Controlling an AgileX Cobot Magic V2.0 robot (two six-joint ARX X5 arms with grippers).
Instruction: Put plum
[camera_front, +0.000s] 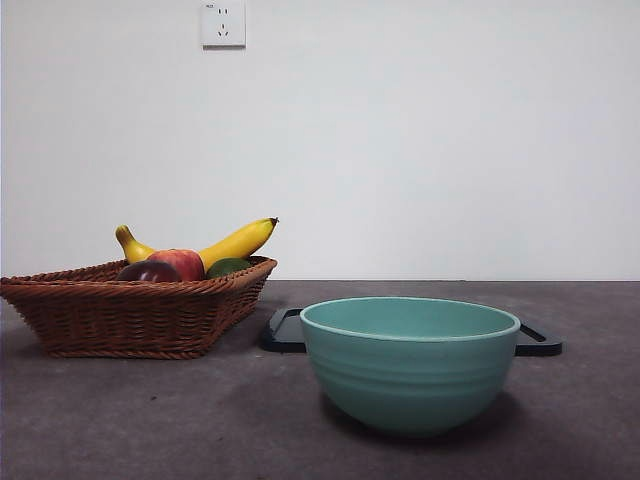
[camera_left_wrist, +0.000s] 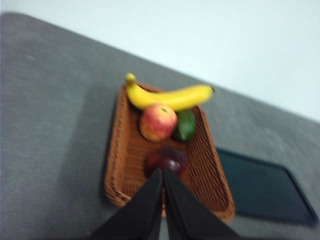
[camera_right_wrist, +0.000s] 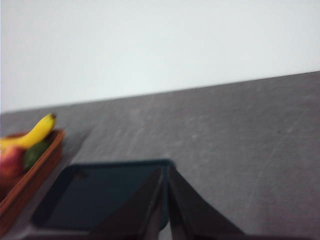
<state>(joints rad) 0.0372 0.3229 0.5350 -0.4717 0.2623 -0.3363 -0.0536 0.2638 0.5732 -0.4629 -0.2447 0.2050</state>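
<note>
While the plum (camera_front: 148, 272) sits in the near end of the wicker basket (camera_front: 130, 315) on the left, next to a red-yellow fruit (camera_front: 180, 263), a green fruit (camera_front: 228, 267) and a banana (camera_front: 225, 245), the left gripper (camera_left_wrist: 163, 172) hangs in the air short of the basket, jaws pressed together. Further right there's a teal bowl (camera_front: 410, 362) in front of a dark tray (camera_front: 538, 342) on the surface. The right gripper (camera_right_wrist: 165, 170) is in the air short of the tray, jaws pressed together too.

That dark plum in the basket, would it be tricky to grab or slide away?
The plum looks round and glossy, so it may slip between the left pincer's narrow tips. If nudged it would probably roll, though the basket wall and the red fruit nearby should stop it.
</note>
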